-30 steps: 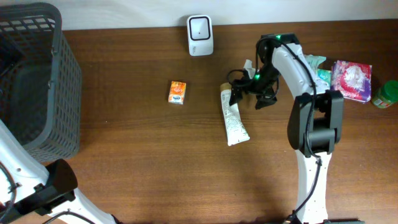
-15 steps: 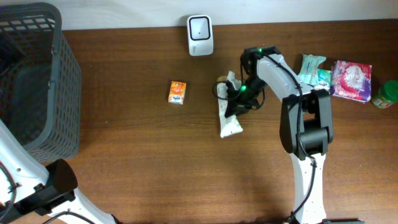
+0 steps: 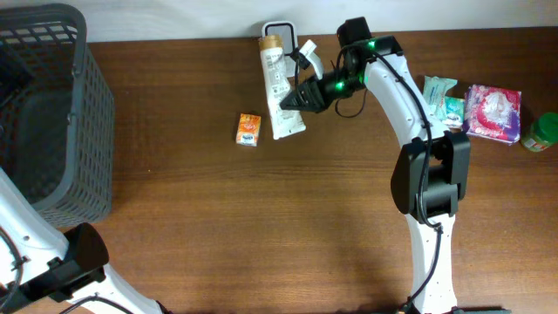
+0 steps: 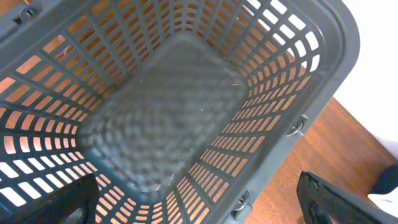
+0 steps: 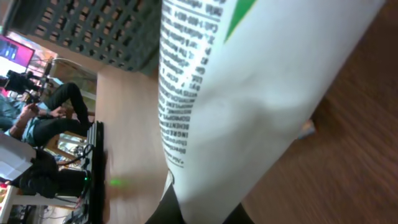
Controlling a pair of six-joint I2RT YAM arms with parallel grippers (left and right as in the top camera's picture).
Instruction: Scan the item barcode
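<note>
A white tube (image 3: 277, 83) with a tan cap and printed text is the item. It hangs above the table at the back, its cap end over the white scanner (image 3: 288, 33), which it partly hides. My right gripper (image 3: 301, 96) is shut on the tube's flat lower end. In the right wrist view the tube (image 5: 249, 93) fills the frame, and the dark fingertips (image 5: 165, 205) pinch its bottom edge. My left gripper (image 4: 199, 211) stands open over the dark basket (image 4: 311, 74), nothing between its fingers.
The grey mesh basket (image 3: 87, 113) stands at the far left. A small orange box (image 3: 248, 129) lies left of the tube. At the right edge are teal packets (image 3: 440, 96), a pink pack (image 3: 493, 112) and a green jar (image 3: 542, 133).
My right gripper shut on the tube, lifted it off the table and carried it left and back to the scanner. The left gripper has not moved.
</note>
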